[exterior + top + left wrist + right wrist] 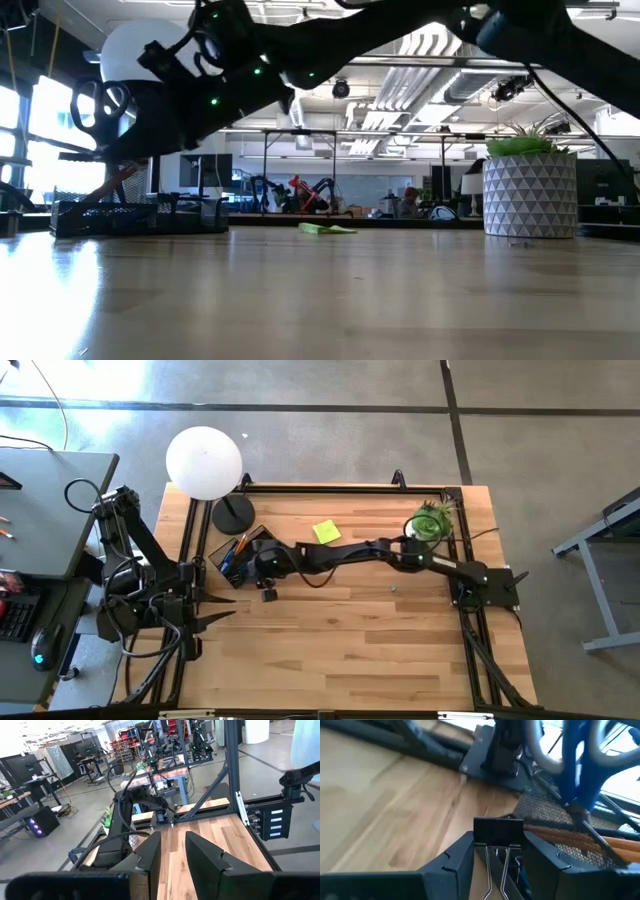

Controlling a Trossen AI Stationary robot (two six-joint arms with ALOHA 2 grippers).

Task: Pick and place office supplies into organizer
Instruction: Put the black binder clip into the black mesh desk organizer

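My right arm reaches across from the table's right side. Its gripper (pixel 250 558) is shut on a black binder clip (pixel 498 832) just beside the organizer (pixel 232 556), a black mesh tray at the table's left. Blue-handled scissors (pixel 580 770) and orange pencils (pixel 592 840) stick up out of the tray. A yellow sticky-note pad (pixel 326 532) lies flat on the wood further right. My left gripper (pixel 172 855) waits at the table's left edge, open, with nothing between its fingers. My right gripper pinches the binder clip's black body (pixel 498 839) between its two fingertips. The clip's wire handles (pixel 495 870) run back between the fingers. The fingers come slanting down from the table's right side. The clip is held clear above the wood, next to the tray's mesh wall.
A white globe lamp (pixel 204 460) on a round black base (pixel 232 513) stands behind the organizer. A potted green plant (pixel 430 520) stands at the far right. The small dark item (pixel 268 595) near the tray is the binder clip in my right gripper. The table's near half is bare wood (pixel 350 650).
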